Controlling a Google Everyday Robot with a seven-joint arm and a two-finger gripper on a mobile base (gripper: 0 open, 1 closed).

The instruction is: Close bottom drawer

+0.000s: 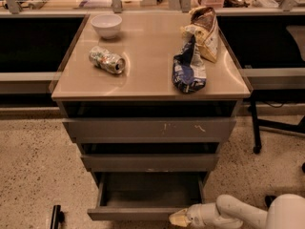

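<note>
The bottom drawer (138,213) is the narrowest grey drawer, at the foot of the cabinet. It stands pulled out, and its empty inside shows. My gripper (175,218), pale tipped on a white arm, comes in from the lower right. Its tip is against the right end of the drawer's flat front. Above it are the mid-width grey drawer (150,162) and the widest grey drawer (150,129) with pale scratch marks.
The cabinet top (143,75) holds a white bowl (106,25), a crushed can (106,60), a blue bag (188,66) and a tan bag (204,27). A black chair leg (256,128) stands at the right. A dark object (56,216) lies on the speckled floor at the left.
</note>
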